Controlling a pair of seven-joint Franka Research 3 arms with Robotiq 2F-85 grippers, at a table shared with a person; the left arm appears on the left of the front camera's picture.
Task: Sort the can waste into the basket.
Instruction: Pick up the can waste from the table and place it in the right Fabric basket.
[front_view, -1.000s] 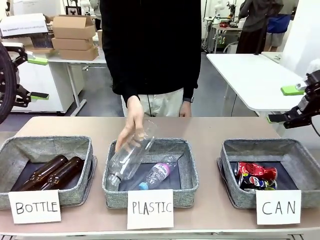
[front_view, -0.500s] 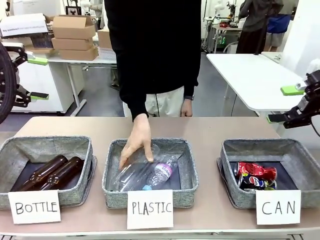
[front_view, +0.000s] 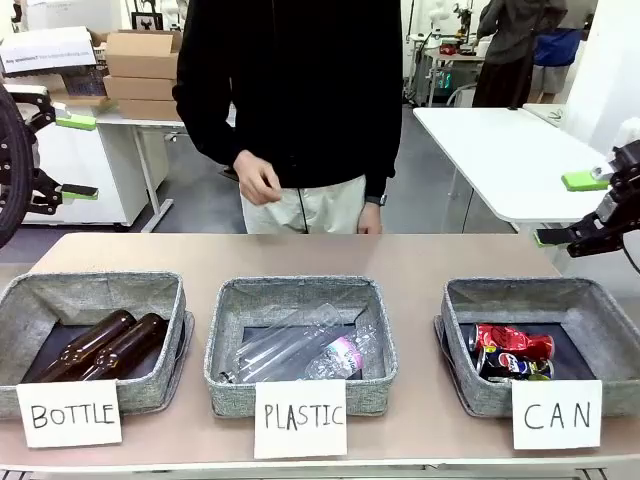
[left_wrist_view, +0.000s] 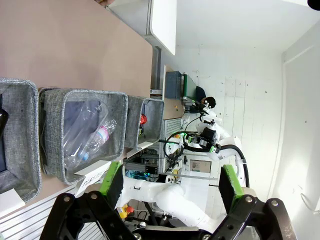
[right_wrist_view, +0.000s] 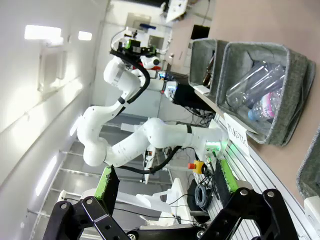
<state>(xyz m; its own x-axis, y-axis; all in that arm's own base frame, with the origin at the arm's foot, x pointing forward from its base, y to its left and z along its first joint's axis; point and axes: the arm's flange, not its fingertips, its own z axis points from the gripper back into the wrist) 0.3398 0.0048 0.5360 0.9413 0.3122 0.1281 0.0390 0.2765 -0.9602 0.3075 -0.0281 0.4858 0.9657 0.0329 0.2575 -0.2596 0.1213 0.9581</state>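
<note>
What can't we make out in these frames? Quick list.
- Dark can, front view: lower side hidden by the CAN basket wall and sign.
- Brown bottles, front view: necks hidden behind the near wall of their basket.
- Red can, left wrist view: a small red spot, marks unreadable.
- PLASTIC sign, right wrist view: too oblique to read fully.

A white table (front_view: 505, 160) is standing on the grey floor (front_view: 195, 195) beyond the work table. Well to its left, cardboard boxes (front_view: 145, 70) are sitting stacked on a white desk (front_view: 150, 122). Farther behind it, a cluttered bench (front_view: 450, 52) is standing.
</note>
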